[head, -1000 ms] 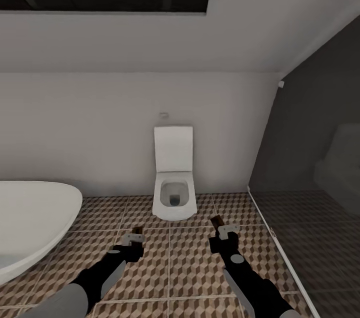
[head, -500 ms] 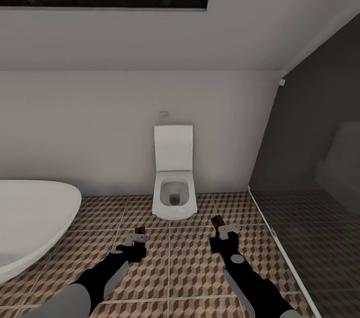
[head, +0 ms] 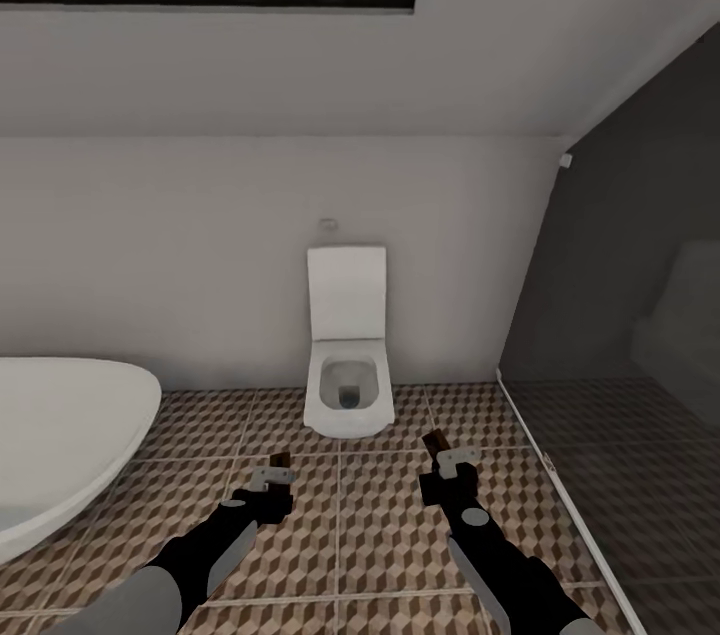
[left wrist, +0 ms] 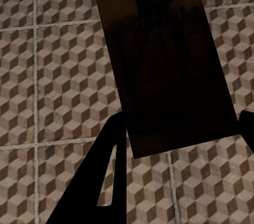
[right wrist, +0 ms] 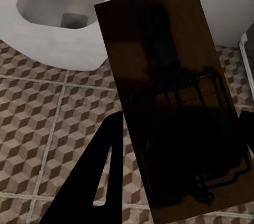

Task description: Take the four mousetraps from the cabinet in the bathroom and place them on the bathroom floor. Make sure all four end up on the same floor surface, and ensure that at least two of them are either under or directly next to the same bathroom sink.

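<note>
Each gripper, left (head: 277, 468) and right (head: 440, 450), clamps a mousetrap (left wrist: 159, 70) (right wrist: 180, 113) over the floor (head: 380, 515) lower centre; sink unseen, so turn toward it before lowering.

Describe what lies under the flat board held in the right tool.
Under the dark flat rectangular wooden mousetrap in the right tool: brown cube-patterned tiled bathroom floor and the white ceramic toilet bowl's rim. The floor directly beneath the board is covered.
</note>
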{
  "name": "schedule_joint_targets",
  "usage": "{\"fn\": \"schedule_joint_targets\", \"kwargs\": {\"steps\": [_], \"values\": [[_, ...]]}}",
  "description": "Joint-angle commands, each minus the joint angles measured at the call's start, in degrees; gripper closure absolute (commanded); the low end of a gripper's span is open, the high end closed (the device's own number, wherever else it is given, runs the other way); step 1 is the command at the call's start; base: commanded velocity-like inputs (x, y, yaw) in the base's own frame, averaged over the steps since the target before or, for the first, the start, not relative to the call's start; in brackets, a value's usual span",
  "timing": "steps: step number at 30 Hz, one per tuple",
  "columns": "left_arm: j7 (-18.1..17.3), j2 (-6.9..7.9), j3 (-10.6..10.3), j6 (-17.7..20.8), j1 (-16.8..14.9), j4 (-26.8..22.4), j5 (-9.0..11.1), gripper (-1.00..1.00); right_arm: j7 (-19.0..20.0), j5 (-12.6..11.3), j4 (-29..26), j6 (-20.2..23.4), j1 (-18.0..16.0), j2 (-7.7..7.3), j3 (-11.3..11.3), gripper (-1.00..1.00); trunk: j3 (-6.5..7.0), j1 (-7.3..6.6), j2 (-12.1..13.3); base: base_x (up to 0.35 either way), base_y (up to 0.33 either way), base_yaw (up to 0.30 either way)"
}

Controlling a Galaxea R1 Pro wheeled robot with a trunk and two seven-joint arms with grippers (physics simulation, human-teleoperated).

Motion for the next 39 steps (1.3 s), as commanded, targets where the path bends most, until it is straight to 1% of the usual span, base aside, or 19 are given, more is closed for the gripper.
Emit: {"fn": "schedule_joint_targets", "kwargs": {"steps": [1, 18, 26, 39], "values": [[0.5, 0.08, -0.5, 0.3, 0.0, -0.2, 0.5, 1.0, -0.6, -0.4, -0.1, 0.3, -0.1, -0.08, 0.4, 1.0, -0.26, 0.23, -0.5, 0.0, 0.0, 0.0], [0.5, 0.01, -0.5, 0.3, 0.0, -0.2, 0.5, 1.0, -0.5, -0.5, -0.2, 0.3, -0.1, -0.04, 0.2, 1.0, -3.31, 3.97, -7.3, 0.0, 0.0, 0.0], [0.5, 0.03, -0.5, 0.3, 0.0, -0.2, 0.5, 1.0, 1.8, -0.5, -0.2, 0.3, -0.1, -0.04, 0.1, 1.0, -4.75, 5.73, -10.5, 0.0, 0.0, 0.0], [0.5, 0.0, -0.5, 0.3, 0.0, -0.2, 0.5, 1.0, 2.0, -0.5, -0.2, 0.3, -0.1, 0.0, 0.1, 1.0, -7.08, 8.58, -15.7, 0.0, 0.0, 0.0]]}}
